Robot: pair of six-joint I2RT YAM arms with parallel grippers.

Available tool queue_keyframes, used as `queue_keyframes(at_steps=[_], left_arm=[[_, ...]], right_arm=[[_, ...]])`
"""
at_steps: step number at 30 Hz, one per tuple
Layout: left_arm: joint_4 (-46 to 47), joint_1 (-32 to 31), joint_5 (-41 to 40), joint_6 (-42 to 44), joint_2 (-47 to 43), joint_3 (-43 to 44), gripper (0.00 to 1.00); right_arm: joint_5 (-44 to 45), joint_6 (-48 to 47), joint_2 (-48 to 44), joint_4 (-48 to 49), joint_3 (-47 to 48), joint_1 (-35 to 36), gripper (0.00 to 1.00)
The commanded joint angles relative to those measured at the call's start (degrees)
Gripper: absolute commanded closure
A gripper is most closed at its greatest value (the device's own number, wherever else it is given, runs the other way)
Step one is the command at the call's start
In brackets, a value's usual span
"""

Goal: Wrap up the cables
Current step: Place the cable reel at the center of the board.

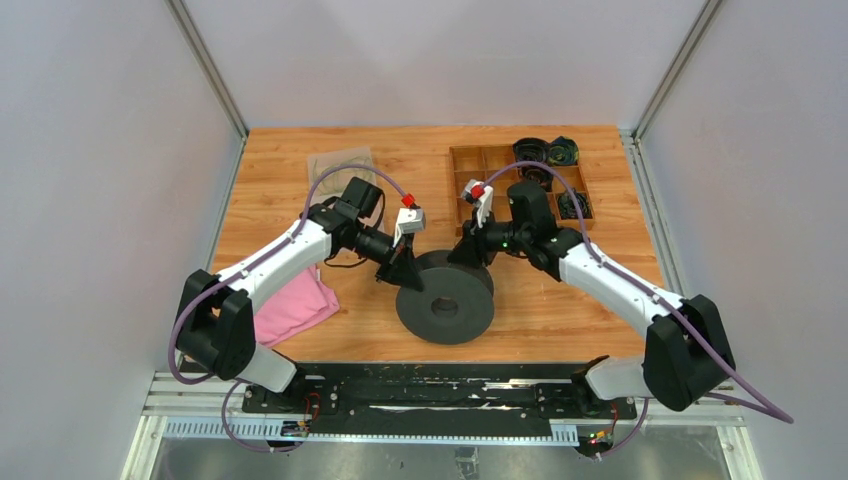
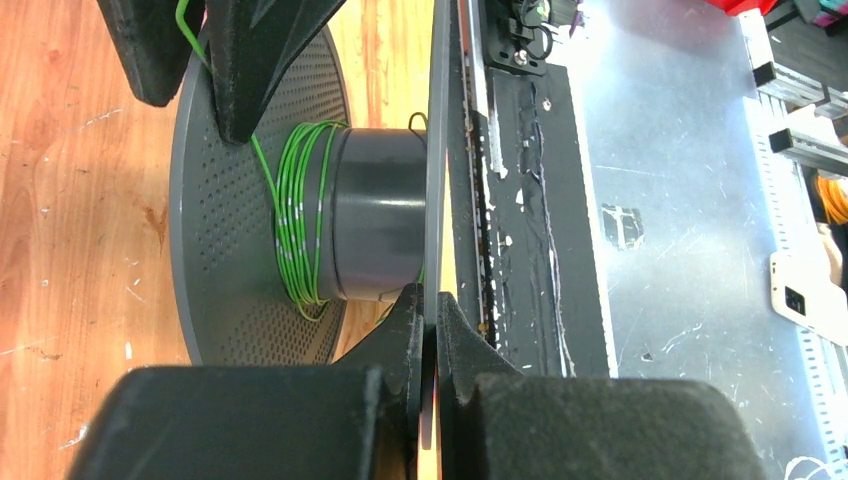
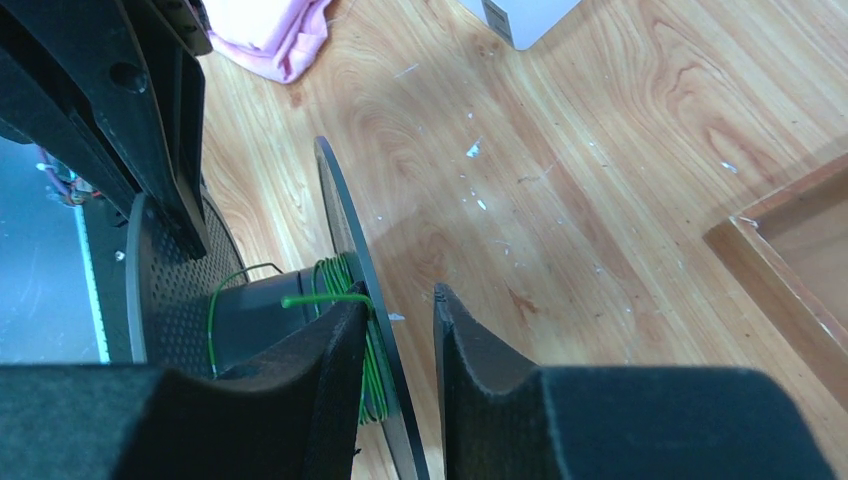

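winding looks under way. from above, the left gripper (image 1: 404,270) reaches low to the black spool (image 1: 445,305) from its left and the right gripper (image 1: 470,248) from behind it, both forearms stretched inward.

left wrist view: its jaws pinch the thin rim of one flange. the cables (image 2: 298,232) lie coiled round the hub, one strand rising between the other claw's fingers.

right wrist view: the jaws stand part-open astride the other flange, with a strand seemingly draped loose over one fingertip (image 3: 335,320), not pinched.

next move: take hold of that strand and lay another turn.
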Motion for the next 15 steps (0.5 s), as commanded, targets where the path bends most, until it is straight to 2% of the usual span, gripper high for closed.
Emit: queue_keyframes(at_steps=[1, 15], left_arm=[[-1.42, 0.27, -2.64, 1.08, 0.68, 1.22, 1.00], [-1.50, 0.28, -3.04, 1.43, 0.29, 1.58, 1.00]], right_arm=[[5.79, -5.52, -2.25, -5.01, 1.12, -1.15, 0.70], [9.88, -11.03, -6.06, -12.93, -1.66, -1.13, 0.68]])
